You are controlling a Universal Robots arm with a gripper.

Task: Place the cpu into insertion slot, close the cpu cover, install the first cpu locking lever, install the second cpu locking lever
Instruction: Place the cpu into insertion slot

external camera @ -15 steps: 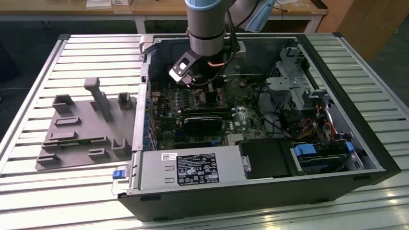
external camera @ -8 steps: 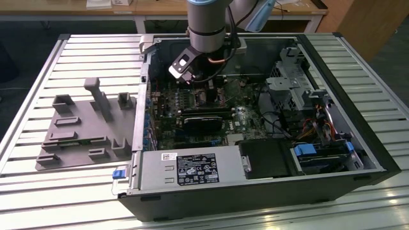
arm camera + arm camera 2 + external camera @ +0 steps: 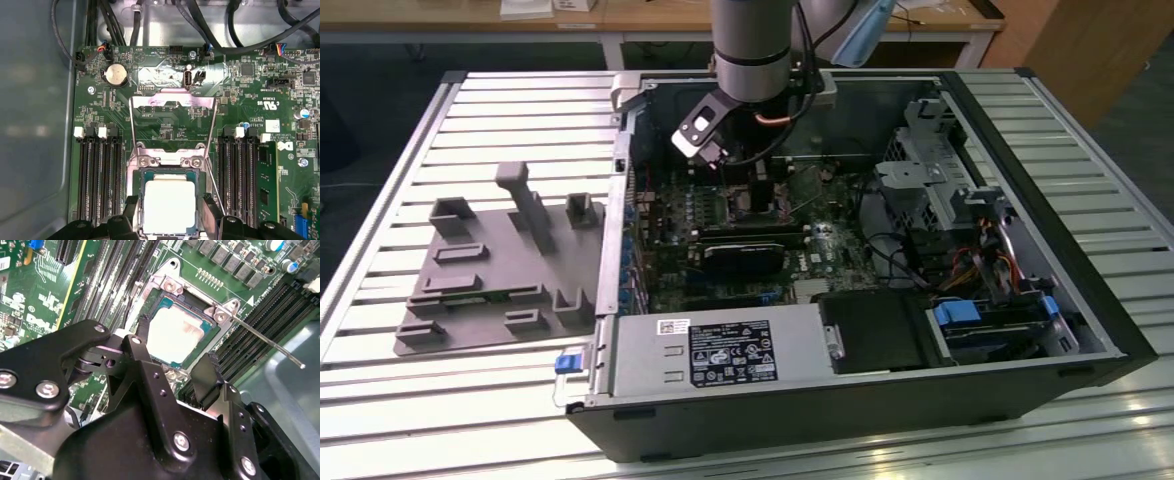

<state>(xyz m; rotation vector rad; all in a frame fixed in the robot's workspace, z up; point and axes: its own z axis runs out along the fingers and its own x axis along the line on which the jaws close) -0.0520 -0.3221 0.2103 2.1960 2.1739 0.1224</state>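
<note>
While I am watching through the exterior view, a grey moulded fixture (image 3: 494, 270) is lying on the slatted table (image 3: 400, 420) at the exterior view's left, just beside the open computer case (image 3: 854, 410). Further right, the arm (image 3: 754, 50) is reaching down from the far side into the case, and the gripper (image 3: 754, 195) is hanging low over the green motherboard (image 3: 720, 215). Metal drive cages (image 3: 921, 170) are sitting at the exterior view's right. In both wrist views I am seeing the hand spread wide, its black fingers (image 3: 206, 376) standing on two opposite sides of the cpu (image 3: 169, 205) with a sliver of dark rim showing between each finger and the chip, so it is gripping nothing. The cpu is lying flat inside the insertion slot (image 3: 172, 300), silvery top facing up. In the first wrist view the cpu cover (image 3: 172, 101) is standing swung open on the far side of the socket, green board showing through its square window. In the second wrist view a thin metal lever (image 3: 270, 342) is sticking out unlatched from the socket's corner, passing over the long black memory slots (image 3: 272, 302).
</note>
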